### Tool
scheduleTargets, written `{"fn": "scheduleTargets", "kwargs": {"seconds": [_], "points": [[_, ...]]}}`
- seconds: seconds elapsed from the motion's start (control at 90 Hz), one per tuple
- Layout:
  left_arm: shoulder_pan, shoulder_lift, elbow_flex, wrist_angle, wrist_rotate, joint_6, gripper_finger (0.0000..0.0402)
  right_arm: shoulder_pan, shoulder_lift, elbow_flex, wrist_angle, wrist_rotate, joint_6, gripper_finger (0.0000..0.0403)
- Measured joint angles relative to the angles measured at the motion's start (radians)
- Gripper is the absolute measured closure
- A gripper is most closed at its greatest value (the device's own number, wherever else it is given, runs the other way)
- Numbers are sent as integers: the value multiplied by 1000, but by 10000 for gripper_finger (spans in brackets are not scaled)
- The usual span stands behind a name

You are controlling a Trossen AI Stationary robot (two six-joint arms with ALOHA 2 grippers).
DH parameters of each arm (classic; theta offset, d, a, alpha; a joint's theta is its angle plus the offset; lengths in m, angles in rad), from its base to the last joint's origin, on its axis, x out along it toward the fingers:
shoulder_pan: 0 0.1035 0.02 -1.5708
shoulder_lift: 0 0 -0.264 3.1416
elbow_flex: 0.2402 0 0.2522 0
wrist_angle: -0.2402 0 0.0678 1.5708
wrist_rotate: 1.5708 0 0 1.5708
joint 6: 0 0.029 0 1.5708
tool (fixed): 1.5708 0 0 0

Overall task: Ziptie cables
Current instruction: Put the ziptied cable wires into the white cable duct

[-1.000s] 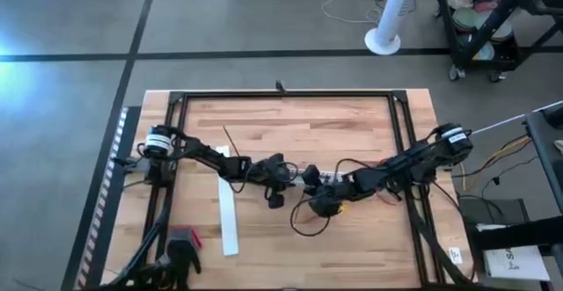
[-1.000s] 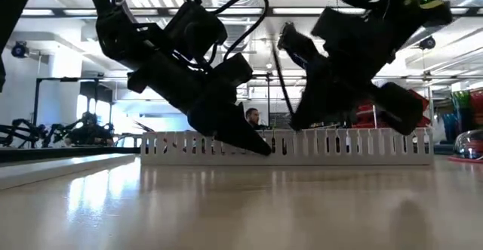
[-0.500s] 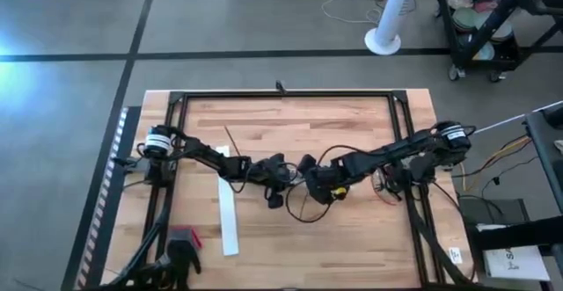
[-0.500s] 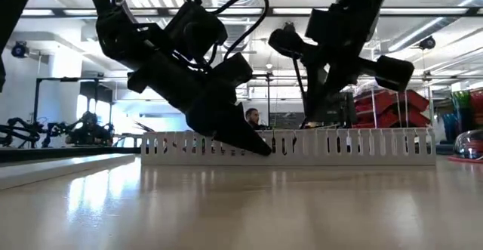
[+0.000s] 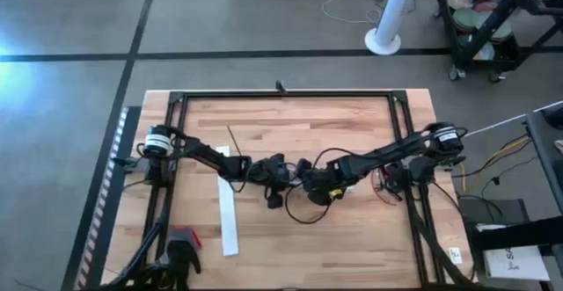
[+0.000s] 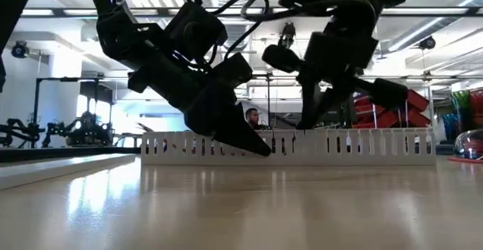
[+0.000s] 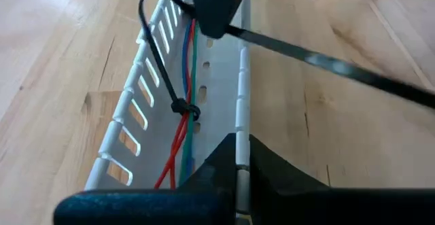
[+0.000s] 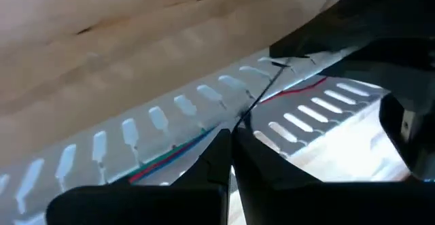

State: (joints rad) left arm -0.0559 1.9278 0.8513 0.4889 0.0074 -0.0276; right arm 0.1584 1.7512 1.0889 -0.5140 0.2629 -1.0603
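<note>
The cables [image 7: 189, 68] are red, green and blue wires lying along the inside of a white slotted duct [image 7: 136, 102] at the table's middle. A black zip tie [image 7: 158, 55] is looped around them, with its head [image 7: 185, 108] on the bundle. My left gripper [image 7: 239, 150] reaches in from the table's left and is shut on the duct's side wall. My right gripper [image 8: 228, 140] comes from the right and is shut on the zip tie just above the duct. In the high view the two grippers [image 5: 283, 173] [image 5: 310, 175] nearly meet. My left gripper pinches the top edge of the duct's side wall [image 7: 242, 126] between its two fingers, slanting down from the table's left. The duct rests on the table. My right gripper pinches the zip tie's strap [image 8: 253, 104] between its shut fingertips, beyond the loop. The loop arches from the fingers down to the head on the wires, and the free tail [image 7: 326, 63] sticks out past the fingers over the table.
A long white flat strip [image 5: 227, 216] lies on the table near the left arm. A red and black object [image 5: 185, 238] sits at the near left corner. Black frame rails [image 5: 281, 95] border the wooden top. Loose black cable [image 5: 299, 210] hangs under the right arm.
My right gripper has moved toward the table's far edge and left, closing in on my left gripper and the duct, and has turned as it went. My left gripper and the duct have stayed still.
</note>
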Motion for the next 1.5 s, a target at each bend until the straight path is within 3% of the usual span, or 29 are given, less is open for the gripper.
{"fn": "scheduleTargets", "kwargs": {"seconds": [0.644, 1.5], "points": [[1, 0, -1, -7, 7, 12, 402, -3, -36, 48, -83, -47, -69, 403], [2, 0, -1, -4, 6, 15, 402, -12, 3, 30, -32, -62, -103, 403]]}}
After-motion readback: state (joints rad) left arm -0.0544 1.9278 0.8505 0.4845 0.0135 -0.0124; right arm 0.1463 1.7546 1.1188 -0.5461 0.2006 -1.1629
